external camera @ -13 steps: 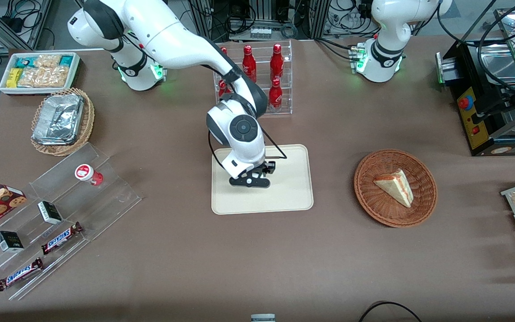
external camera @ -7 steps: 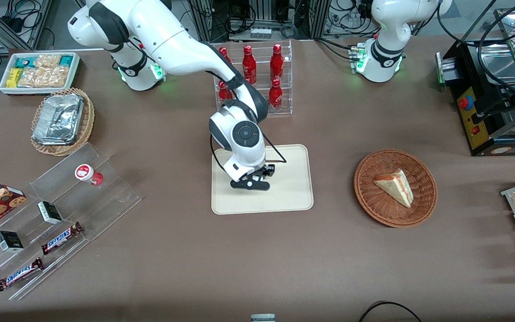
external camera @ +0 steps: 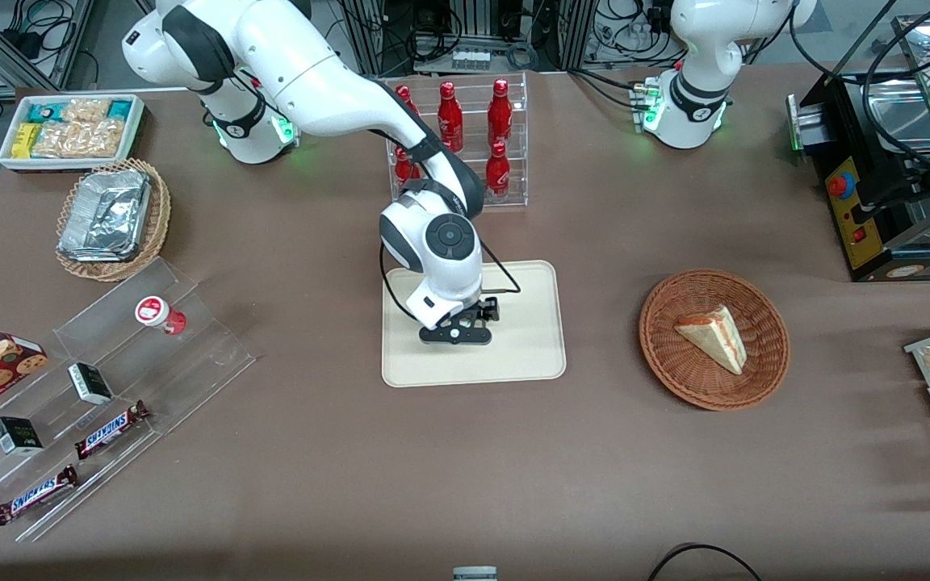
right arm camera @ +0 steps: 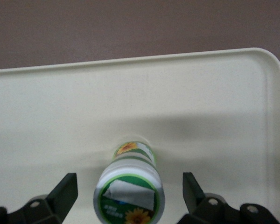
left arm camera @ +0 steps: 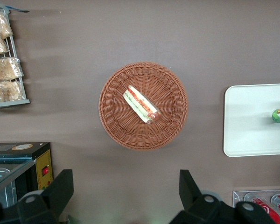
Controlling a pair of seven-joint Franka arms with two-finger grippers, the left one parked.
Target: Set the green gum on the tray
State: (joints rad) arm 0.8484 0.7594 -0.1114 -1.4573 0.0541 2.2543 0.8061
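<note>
While the jaws [right arm camera: 129, 189] stand wide apart over the tray [right arm camera: 214, 107], the green gum [right arm camera: 129, 186] stands upright between them on the tray floor, with clear gaps to each finger. In the front view the jaws [external camera: 458, 332] hang low above the middle of the cream tray [external camera: 529, 355], and the arm hides the bottle there; the left wrist view shows a sliver of the green gum [left arm camera: 276, 115] on the tray [left arm camera: 252, 121]. Under it all lies the brown table [external camera: 465, 468]. Farther from the front camera than the jaws stands a clear rack of red bottles [external camera: 499, 137]. Toward the parked arm's end lies a round wicker basket [external camera: 764, 379] holding a sandwich wedge [external camera: 711, 335]. Toward the working arm's end, a clear stepped shelf [external camera: 198, 355] carries a red-lidded bottle [external camera: 157, 313] and Snickers bars [external camera: 110, 429].
</note>
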